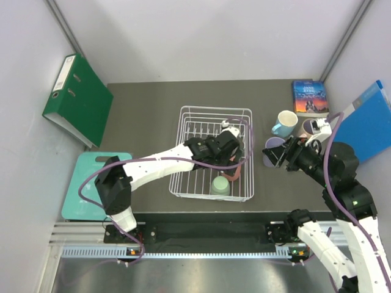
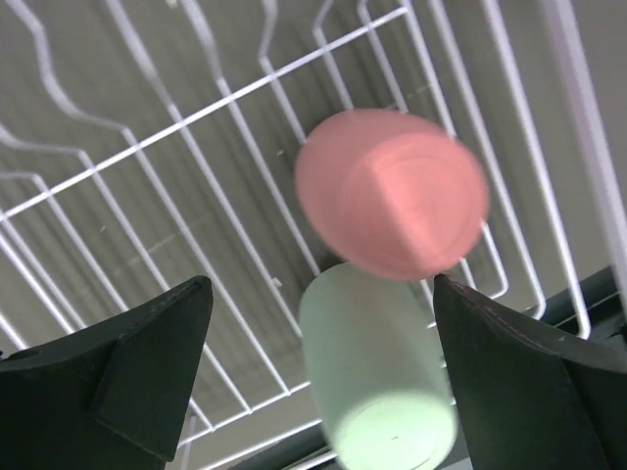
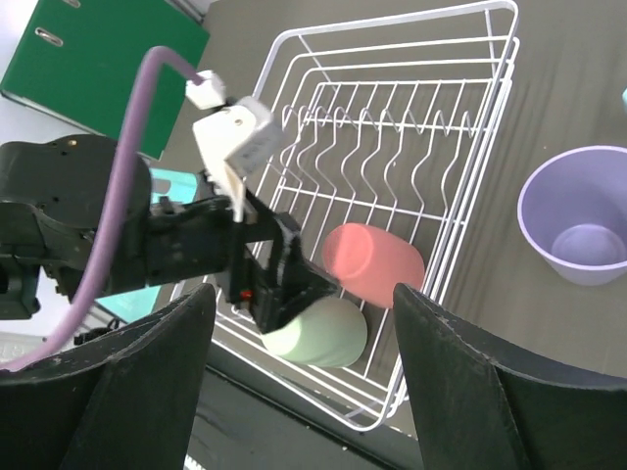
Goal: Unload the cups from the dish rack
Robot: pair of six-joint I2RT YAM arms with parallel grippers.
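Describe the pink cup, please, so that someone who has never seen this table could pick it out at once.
Find the white wire dish rack in the middle of the dark table. Two cups lie in its near right corner. The pink cup is the farther back of the two; the sage green cup lies beside it, nearer the front.

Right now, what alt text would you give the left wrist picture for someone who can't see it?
A pink cup and a sage green cup lie next to each other in a white wire dish rack, seen from close above and slightly blurred. The left gripper stands wide open, its dark fingers in the bottom corners framing the cups.
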